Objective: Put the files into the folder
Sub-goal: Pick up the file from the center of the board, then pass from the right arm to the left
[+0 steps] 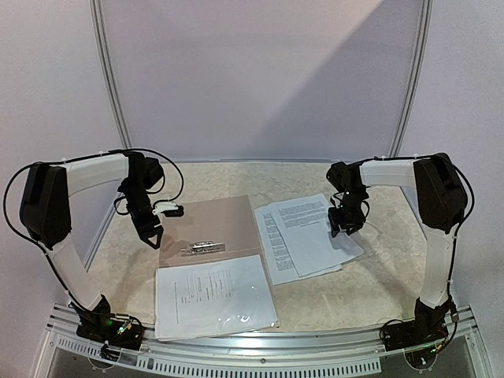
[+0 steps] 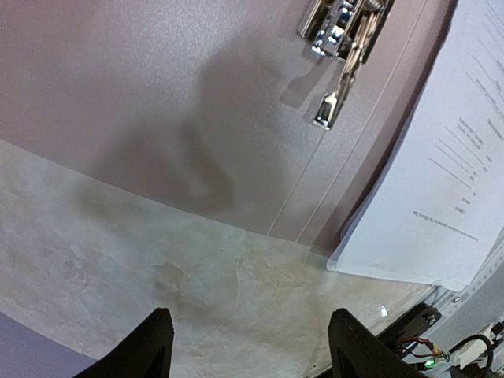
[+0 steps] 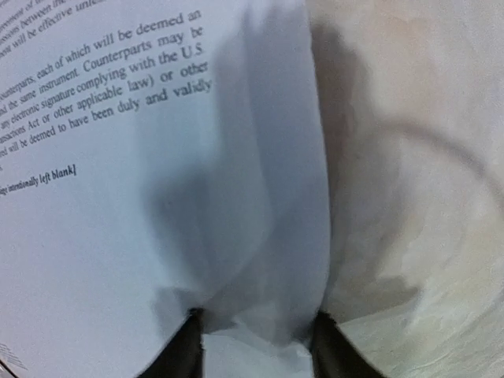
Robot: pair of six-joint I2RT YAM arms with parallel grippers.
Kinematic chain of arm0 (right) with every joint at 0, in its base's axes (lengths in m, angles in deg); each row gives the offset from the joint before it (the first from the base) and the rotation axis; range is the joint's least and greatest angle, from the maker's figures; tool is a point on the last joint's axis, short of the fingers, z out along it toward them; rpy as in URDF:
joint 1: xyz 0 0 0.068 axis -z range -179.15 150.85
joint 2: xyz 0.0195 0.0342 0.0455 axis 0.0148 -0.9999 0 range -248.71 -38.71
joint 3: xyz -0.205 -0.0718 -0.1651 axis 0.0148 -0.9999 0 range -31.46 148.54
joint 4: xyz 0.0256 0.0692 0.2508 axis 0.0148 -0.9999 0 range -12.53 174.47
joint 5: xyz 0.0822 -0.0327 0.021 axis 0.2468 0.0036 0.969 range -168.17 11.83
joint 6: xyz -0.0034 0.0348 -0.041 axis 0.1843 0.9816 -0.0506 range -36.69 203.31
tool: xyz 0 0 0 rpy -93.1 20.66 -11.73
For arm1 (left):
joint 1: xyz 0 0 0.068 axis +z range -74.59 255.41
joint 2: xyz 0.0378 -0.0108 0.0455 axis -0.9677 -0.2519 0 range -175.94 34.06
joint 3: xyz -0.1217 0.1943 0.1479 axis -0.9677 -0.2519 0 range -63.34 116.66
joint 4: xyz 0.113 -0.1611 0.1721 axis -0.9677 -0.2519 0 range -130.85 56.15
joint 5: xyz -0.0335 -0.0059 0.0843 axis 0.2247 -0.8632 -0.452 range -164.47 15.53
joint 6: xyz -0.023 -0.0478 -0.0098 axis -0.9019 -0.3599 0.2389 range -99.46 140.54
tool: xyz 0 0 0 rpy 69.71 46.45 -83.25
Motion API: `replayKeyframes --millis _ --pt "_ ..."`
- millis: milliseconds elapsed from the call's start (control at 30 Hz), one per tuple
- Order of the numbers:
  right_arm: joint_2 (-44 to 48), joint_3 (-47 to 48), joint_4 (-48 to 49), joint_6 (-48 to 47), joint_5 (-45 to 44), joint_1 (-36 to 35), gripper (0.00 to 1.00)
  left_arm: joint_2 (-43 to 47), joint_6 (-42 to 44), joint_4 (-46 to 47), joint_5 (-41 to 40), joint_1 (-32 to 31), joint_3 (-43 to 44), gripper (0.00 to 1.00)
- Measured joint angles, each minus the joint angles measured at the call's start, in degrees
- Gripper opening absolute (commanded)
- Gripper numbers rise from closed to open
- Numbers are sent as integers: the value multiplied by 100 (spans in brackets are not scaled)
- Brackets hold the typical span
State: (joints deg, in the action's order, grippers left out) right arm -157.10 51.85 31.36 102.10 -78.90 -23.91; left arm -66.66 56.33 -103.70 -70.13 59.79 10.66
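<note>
Two lots of files (image 1: 299, 236) are seen on the table (image 1: 362, 287). The folder (image 1: 209, 220) is laid open left of centre, with its clip (image 1: 201, 248) across the middle and its far half showing bare taupe. Sleeved sheets (image 1: 214, 298) are laid just below the clip, seemingly over the near half, and reach the table's near edge. The loose stack is fanned out just right of the folder, outside it.

On the stack's top sheet, "each of which will be deemed an", "Counterparts may be" and "intentionally left blank]" can be read. The print on the sleeved sheets is too small to be read.

The left gripper (image 1: 151, 234) is held spread above the table at the folder's left edge, with nothing between its fingers. The right gripper (image 1: 340, 228) is set at the stack's right edge. Its fingers are apart and the sheet's edge is buckled between them. Whether the sheet is pinched cannot be told.
</note>
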Motion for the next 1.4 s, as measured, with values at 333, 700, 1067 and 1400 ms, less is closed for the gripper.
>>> replayKeyframes --millis 333,700,1067,1400 --pt "219 -280 214 155 -223 -37 0 -2 -24 -120 -4 -63 389 69" --pt "1003 74 -632 -267 -1493 -208 0 -2 -20 -553 393 -190 1086 72" --pt "2345 28 -581 -1427 -2026 -752 0 -531 133 -785 1169 -739 3340 83" --pt "3679 -734 109 -2983 -457 -879 0 -2249 44 -590 1637 -1812 6942 71"
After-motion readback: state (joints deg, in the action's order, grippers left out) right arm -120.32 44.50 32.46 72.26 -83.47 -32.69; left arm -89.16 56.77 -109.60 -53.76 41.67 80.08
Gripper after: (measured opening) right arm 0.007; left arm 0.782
